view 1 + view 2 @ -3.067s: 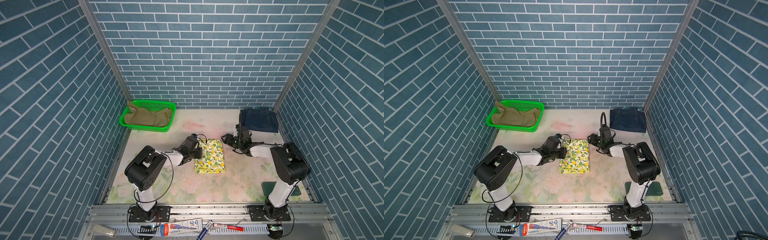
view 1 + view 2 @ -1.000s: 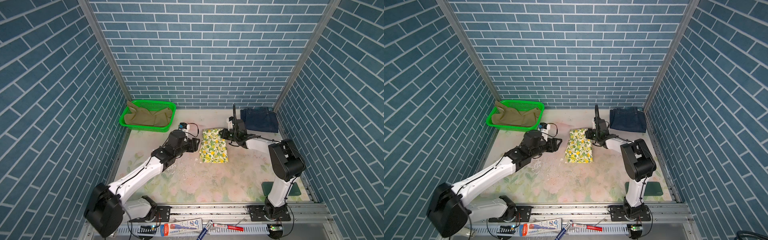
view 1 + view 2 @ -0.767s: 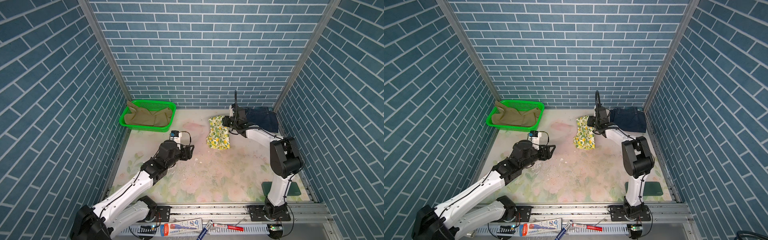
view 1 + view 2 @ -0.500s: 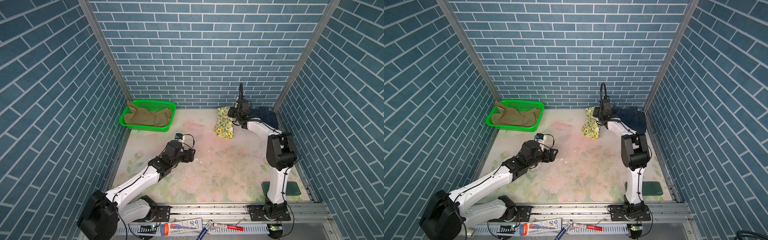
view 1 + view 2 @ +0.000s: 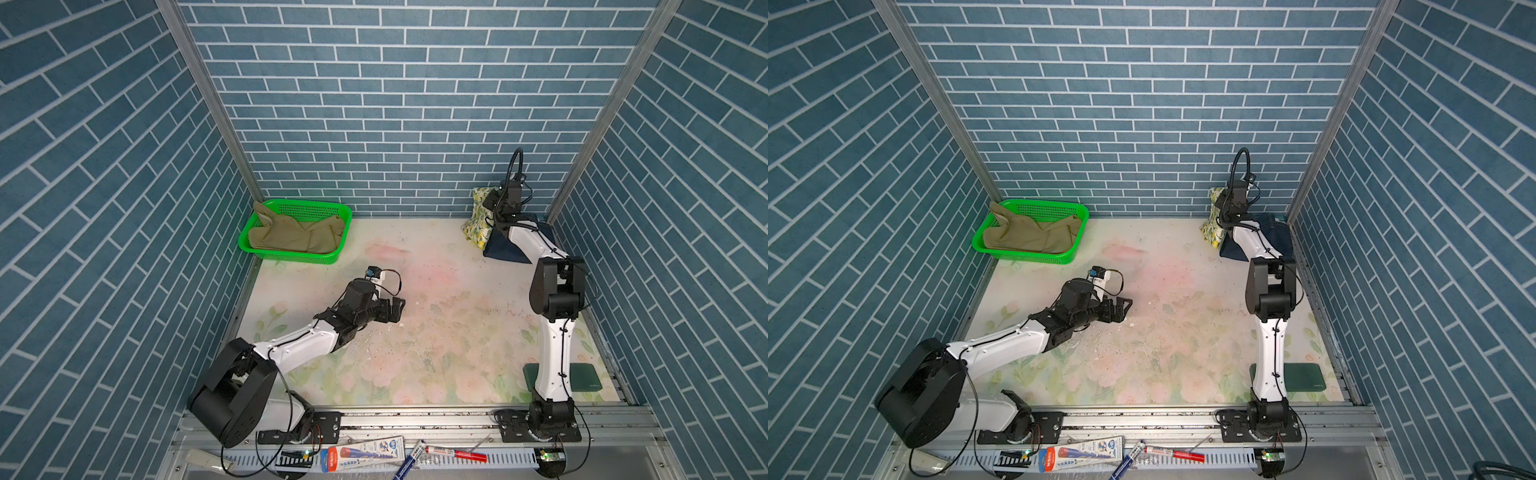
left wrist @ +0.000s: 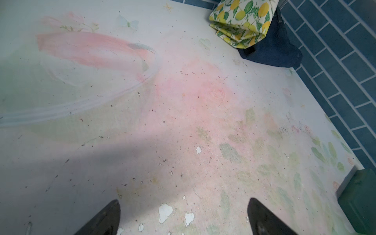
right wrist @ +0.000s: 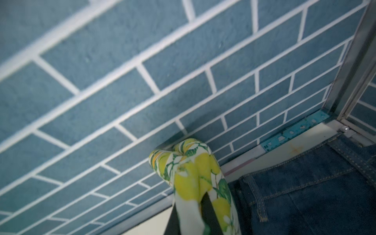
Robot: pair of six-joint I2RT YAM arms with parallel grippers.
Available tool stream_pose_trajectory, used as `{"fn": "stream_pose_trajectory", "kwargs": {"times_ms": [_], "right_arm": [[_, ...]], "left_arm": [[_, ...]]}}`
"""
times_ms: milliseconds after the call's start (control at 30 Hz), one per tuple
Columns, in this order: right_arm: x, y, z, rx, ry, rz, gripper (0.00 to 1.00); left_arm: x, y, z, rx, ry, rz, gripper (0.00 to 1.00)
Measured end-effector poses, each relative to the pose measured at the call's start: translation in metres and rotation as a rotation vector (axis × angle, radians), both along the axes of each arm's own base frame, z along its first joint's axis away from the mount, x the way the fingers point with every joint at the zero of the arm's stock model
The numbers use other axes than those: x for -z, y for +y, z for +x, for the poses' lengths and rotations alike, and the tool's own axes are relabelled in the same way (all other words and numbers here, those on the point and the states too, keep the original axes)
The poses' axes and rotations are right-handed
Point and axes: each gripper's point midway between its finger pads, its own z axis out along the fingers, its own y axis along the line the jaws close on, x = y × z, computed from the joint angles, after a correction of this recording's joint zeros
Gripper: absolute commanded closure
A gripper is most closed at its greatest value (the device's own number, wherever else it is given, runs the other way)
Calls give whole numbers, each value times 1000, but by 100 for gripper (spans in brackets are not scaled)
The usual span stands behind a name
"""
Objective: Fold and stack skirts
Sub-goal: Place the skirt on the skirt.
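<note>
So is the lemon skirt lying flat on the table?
No, the right gripper pinches the lemon skirt, which hangs bunched from it near the back wall.

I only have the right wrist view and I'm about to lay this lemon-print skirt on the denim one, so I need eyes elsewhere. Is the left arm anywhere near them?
Observer: No. The left end effector hovers over the middle of the table, well away from the denim skirt and the lemon-print skirt.
Operator: Is it carrying anything?
Observer: Nothing. In the left wrist view its jaws stand wide apart, with only bare table between them.
Operator: And the third skirt?
Observer: The khaki skirt lies crumpled, not folded, in the green basket at the table's far left corner.
</note>
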Motion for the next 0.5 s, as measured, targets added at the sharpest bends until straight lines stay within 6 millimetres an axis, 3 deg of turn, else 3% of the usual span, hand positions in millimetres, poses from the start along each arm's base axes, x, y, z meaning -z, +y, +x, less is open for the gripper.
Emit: {"fn": "stream_pose_trajectory", "kwargs": {"times_ms": [267,367,500], "right_arm": [[-12,-34,6,144,-112,94,100],[-1,-55,-1,194,-117,114,100],[28,-94,-20,277,-89,154,100]], "left_arm": [[0,-3,3,9,-12,-9,2],[-1,-4,3,9,-16,-12,2],[0,-4,2,11,-16,-15,2]]}}
